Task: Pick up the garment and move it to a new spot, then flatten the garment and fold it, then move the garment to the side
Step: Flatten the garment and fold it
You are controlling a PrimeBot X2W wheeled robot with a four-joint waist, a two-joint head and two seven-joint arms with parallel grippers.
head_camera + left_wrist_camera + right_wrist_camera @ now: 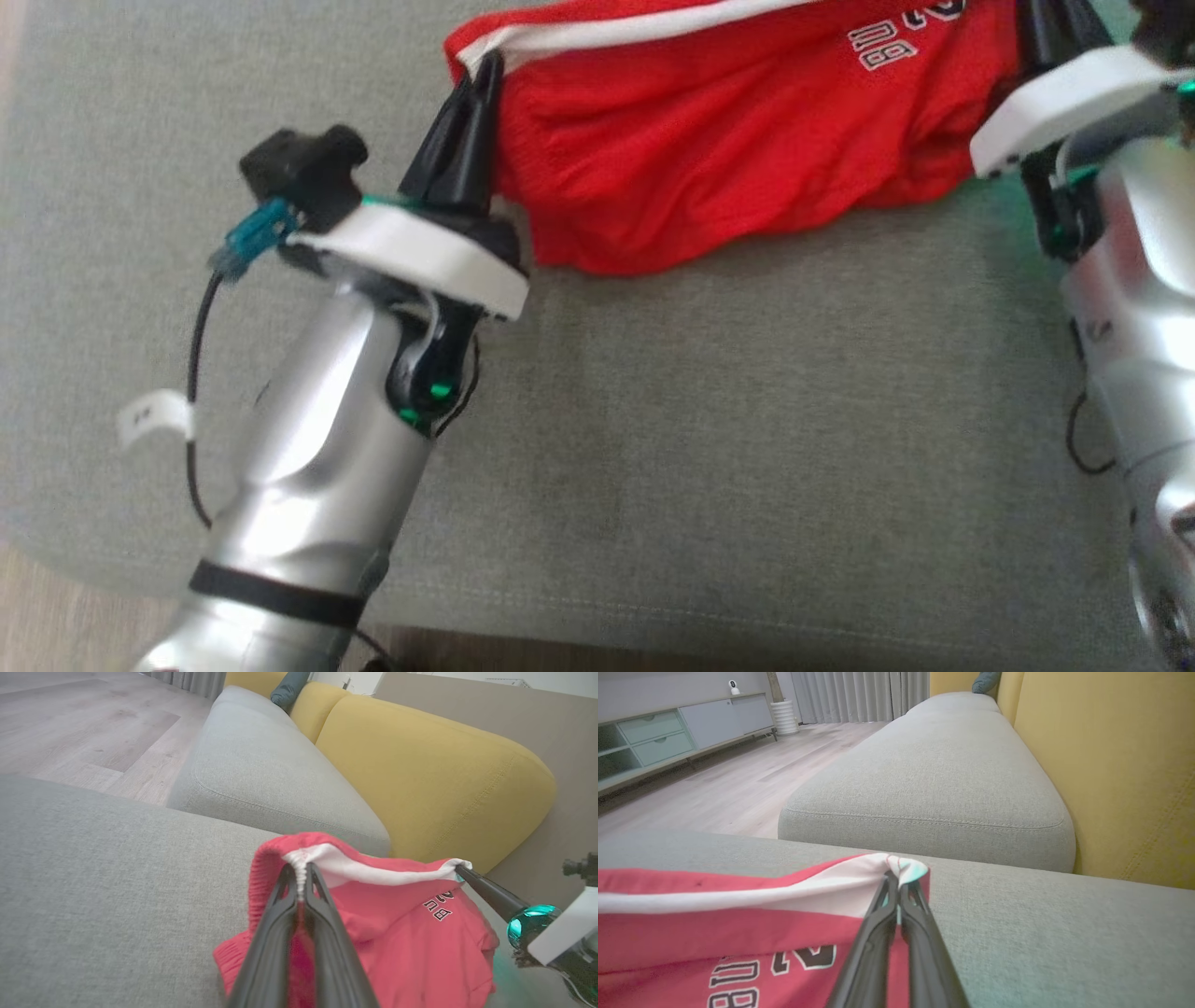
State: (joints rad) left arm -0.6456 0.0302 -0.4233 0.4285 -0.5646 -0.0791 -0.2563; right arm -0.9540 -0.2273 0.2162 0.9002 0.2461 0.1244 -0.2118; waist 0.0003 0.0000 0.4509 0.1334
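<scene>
Dark fingers of the left gripper (301,868) are closed on one white-trimmed corner of the red sports garment (709,159); the opposite corner is pinched in the equally closed right gripper (896,879). Between them the garment is held stretched, its body hanging down over the grey sofa cushion (709,420).

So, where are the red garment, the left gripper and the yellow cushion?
red garment (709,159): head view, middle of the red cloth.
left gripper (301,870): left wrist view, midway between its closed fingertips.
yellow cushion (434,779): left wrist view, its front face.
</scene>
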